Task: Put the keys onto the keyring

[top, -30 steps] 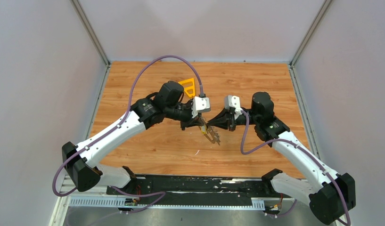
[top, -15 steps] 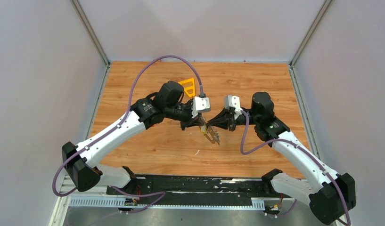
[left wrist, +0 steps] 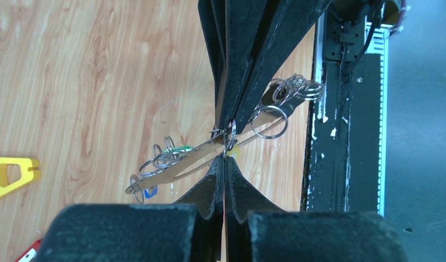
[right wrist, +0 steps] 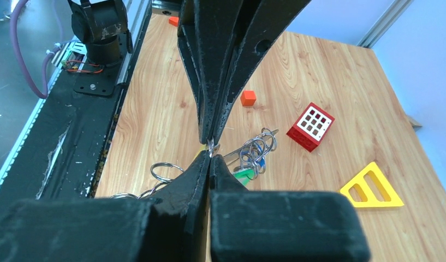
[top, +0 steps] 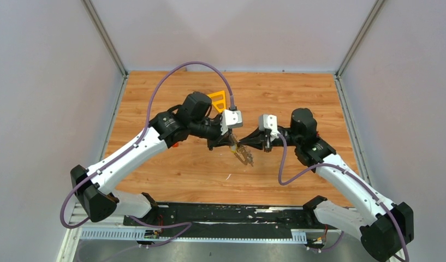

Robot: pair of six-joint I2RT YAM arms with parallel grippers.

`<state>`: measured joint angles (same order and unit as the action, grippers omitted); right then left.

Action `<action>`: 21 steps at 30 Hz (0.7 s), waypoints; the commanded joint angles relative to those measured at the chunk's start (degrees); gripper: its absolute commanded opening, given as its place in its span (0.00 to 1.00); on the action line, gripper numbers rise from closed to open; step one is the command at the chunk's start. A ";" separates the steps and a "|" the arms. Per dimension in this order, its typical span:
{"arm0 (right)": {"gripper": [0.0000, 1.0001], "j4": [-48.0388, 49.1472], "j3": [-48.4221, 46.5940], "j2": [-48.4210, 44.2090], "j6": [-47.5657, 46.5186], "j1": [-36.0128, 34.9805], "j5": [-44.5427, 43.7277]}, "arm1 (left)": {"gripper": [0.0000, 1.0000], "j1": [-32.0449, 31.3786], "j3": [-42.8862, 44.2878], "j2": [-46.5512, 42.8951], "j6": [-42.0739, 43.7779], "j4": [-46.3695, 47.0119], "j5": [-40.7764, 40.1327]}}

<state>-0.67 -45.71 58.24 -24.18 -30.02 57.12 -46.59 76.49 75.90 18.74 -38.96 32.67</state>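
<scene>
- Compared with a second back, the whole huddle's been nudged a touch leftward. That goes for the left gripper (left wrist: 224, 164), the right gripper (right wrist: 209, 164) and the keyring (left wrist: 193, 158) strung between them.
- The keyring is seen as a long grey metal loop, tilted, carried over the middle of the wooden table (top: 171, 169), just in front of both arms.
- The keys (left wrist: 165, 155) are bunched on it by little split rings (left wrist: 290, 87). A green tag (left wrist: 182, 148) and a blue tag (left wrist: 150, 192) can be made out toward one end, and more rings are clustered at the other. No key blades can be picked out.
- The left gripper is clamped all the way shut, with a small ring at its tips.
- The right gripper is squeezed shut too, nose to nose with the left one. A small ring (left wrist: 230, 136) is sat right at its tips, but whether that ring is actually nipped can't be told.
- Further out on the wood, an orange block (right wrist: 248, 98) and a red brick (right wrist: 310, 126) with a white grid face are lying near each other.
- A yellow triangular frame (right wrist: 372, 187) is parked off to the side, apart from the bunch.
</scene>
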 commanded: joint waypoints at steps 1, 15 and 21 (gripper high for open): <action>0.00 -2.75 0.80 -1.21 -5.13 -0.63 -1.94 | 0.00 0.01 5.14 0.10 -1.65 -1.48 1.86; 0.00 -3.82 0.90 -2.29 -6.81 -1.60 -3.16 | 0.00 0.05 5.99 1.90 -4.03 -2.41 2.68; 0.00 -4.62 0.33 -3.02 -7.15 -1.59 -3.33 | 0.03 0.01 2.67 0.17 -1.35 -0.72 1.70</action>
<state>-6.63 -44.18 57.39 -29.93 -31.38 53.43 -46.52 80.99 77.80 15.81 -41.25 34.04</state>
